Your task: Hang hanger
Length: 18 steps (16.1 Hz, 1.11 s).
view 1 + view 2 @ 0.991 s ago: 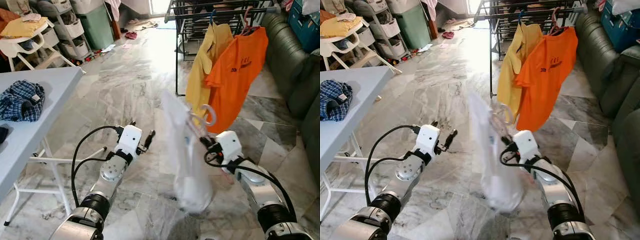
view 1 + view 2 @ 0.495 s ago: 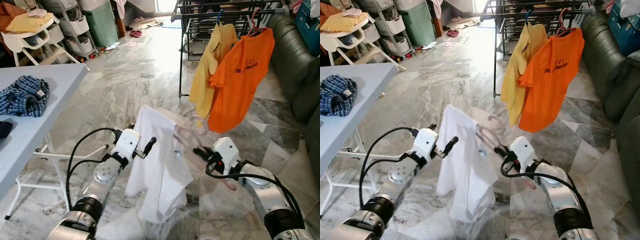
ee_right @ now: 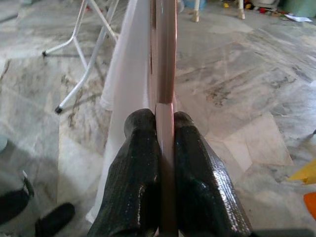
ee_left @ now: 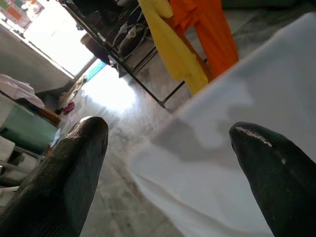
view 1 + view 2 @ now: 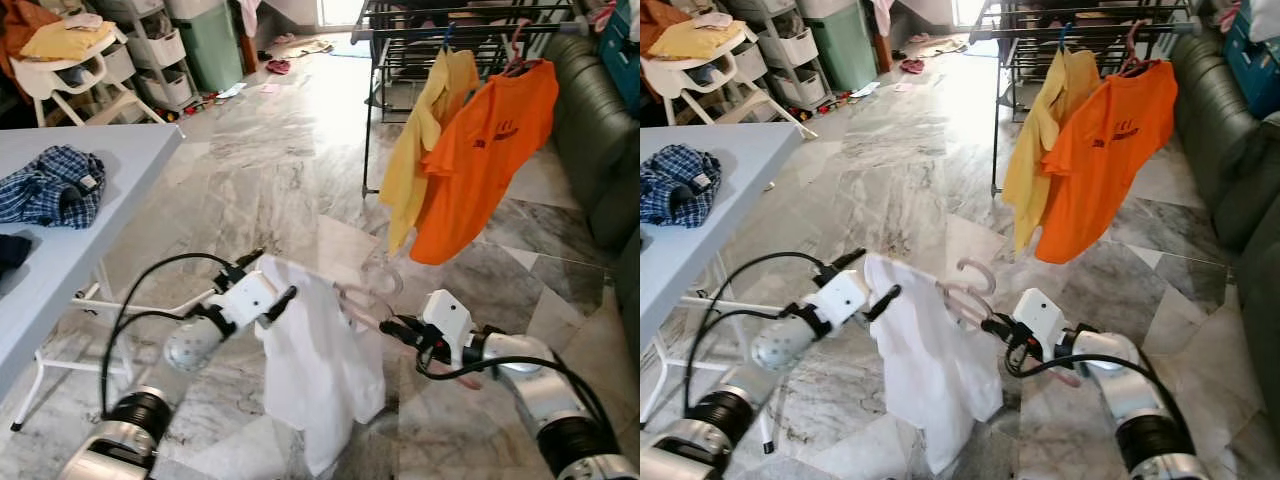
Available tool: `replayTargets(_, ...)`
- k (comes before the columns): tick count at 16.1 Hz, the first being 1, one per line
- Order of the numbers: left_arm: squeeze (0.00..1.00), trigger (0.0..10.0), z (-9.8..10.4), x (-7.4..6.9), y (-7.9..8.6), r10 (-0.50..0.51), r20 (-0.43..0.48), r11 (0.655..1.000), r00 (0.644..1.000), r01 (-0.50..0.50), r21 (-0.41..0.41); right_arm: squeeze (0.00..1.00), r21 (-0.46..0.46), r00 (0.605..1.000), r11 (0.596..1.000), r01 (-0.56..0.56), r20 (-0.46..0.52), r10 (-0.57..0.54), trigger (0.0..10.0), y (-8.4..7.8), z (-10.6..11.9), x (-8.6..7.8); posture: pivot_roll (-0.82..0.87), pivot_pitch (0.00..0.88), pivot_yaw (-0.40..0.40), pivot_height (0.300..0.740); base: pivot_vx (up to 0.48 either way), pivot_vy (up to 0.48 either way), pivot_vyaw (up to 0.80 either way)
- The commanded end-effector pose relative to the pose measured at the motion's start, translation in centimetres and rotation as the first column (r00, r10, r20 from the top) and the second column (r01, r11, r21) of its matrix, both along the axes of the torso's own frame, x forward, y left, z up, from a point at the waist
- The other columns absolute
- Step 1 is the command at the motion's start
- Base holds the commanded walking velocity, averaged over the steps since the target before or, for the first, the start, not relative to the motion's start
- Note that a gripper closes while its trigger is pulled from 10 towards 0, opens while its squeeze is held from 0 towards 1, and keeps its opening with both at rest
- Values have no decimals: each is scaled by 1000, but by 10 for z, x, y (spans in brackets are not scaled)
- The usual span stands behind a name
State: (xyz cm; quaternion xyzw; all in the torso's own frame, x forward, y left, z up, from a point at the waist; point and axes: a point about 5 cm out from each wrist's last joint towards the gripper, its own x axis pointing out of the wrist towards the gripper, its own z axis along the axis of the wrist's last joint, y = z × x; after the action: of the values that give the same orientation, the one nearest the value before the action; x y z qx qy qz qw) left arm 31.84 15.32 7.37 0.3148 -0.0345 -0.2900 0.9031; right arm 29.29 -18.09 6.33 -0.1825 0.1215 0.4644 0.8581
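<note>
So the right claw (image 5: 388,326) is pinched tight on the pink hanger (image 5: 965,295); the right wrist view shows both black fingers (image 3: 143,197) pressed against the hanger's arm with no gap. A white shirt (image 5: 320,375) is draped on one arm of that hanger, sitting low centre of the head views, hanging down toward the marble floor (image 5: 250,180).

The left claw (image 5: 272,303) is spread wide open, just beside the shirt's shoulder on the left side. In the left wrist view the two fingertips (image 4: 74,168) stand well apart with white cloth between them, not gripping anything as far as I can tell.

The drying rack (image 5: 450,25) is in the upper right of the frame, with a yellow shirt (image 5: 420,140) and an orange shirt (image 5: 480,150) already hanging off its rail. The table (image 5: 60,240) with a plaid garment (image 5: 55,185) is at the left edge.

My read: the shirt's still being put on the hanger, with only one arm in it, and well short of the rack. Next the left claw probably needs to close on the shirt's shoulder, so the shirt can be put fully on the hanger.
</note>
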Motion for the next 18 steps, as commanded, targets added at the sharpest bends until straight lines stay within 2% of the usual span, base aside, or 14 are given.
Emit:
replayTargets(1,1000,10000,4,2,3,-48,5,997,999,47,54,0,0,996,997,-71,48,71,10000,5,10,4,-147,22,100,740,0,0,0)
replayTargets(3,1000,10000,3,0,5,-122,-38,987,992,125,102,0,-23,991,992,-124,37,125,10000,2,11,2,-147,24,104,740,0,0,0)
replayTargets(6,1000,10000,-2,-5,6,-204,-114,967,972,219,132,0,-62,986,985,-162,23,164,10000,-3,11,1,-151,25,110,740,0,0,0)
replayTargets(9,1000,10000,-11,-13,2,-305,-215,928,928,340,151,0,-79,980,978,-193,26,196,10000,-3,13,1,-160,25,115,740,0,0,0)
replayTargets(10,643,10000,-14,-16,2,-330,-255,911,909,377,164,0,-81,977,975,-208,22,211,10000,-2,13,0,-161,26,114,740,0,0,0)
replayTargets(11,0,10000,-16,-16,2,-341,-283,904,897,395,163,0,-83,975,972,-221,18,224,10000,-2,12,-2,-163,27,116,740,0,0,0)
replayTargets(13,0,10000,-18,-16,2,-345,-336,900,876,411,148,0,-82,968,964,-252,1,253,10000,-2,10,-6,-167,27,119,740,0,0,0)
replayTargets(17,0,10000,-16,-10,3,-325,-363,908,873,396,139,0,-94,953,948,-303,-38,301,10000,-5,8,-13,-175,29,125,740,0,0,0)
replayTargets(18,0,10000,-17,-11,2,-335,-382,907,861,404,117,0,-104,949,943,-316,-50,312,10000,-6,7,-13,-176,29,126,740,0,0,0)
